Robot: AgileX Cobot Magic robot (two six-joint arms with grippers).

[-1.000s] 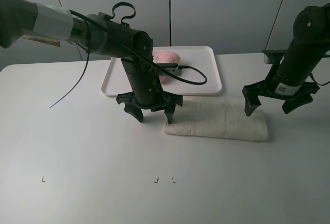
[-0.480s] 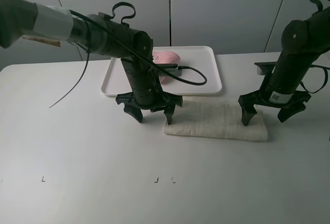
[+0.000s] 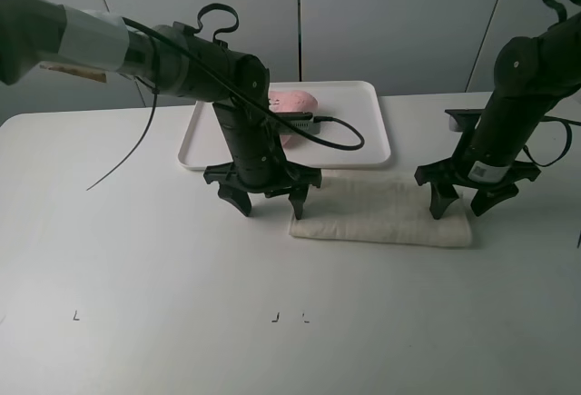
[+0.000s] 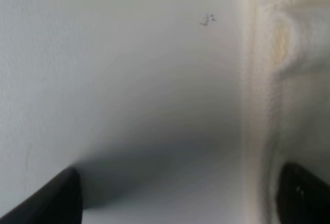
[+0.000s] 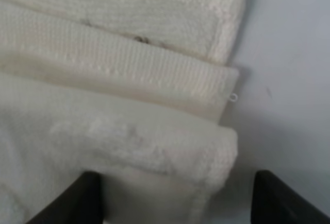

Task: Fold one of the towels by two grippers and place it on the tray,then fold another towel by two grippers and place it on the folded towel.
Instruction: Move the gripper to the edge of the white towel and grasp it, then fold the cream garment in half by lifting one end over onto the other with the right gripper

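The cream-white towel lies folded into a long strip on the table, just in front of the white tray. The pink towel sits bunched on the tray, partly hidden behind the left arm. My left gripper stands open at the strip's left end, one fingertip at the towel's edge. My right gripper is low over the strip's right end. Its jaws straddle the towel's layered corner and stand apart: one finger is over the cloth, the other over bare table.
The white table spreads to the left and front, with small black marks near the front. A loose black cable hangs off the left arm. A grey panelled wall stands behind the tray.
My right gripper has moved down and slightly left onto the cream towel's right end, and its jaws have narrowed. The left arm and both towels have stayed put.
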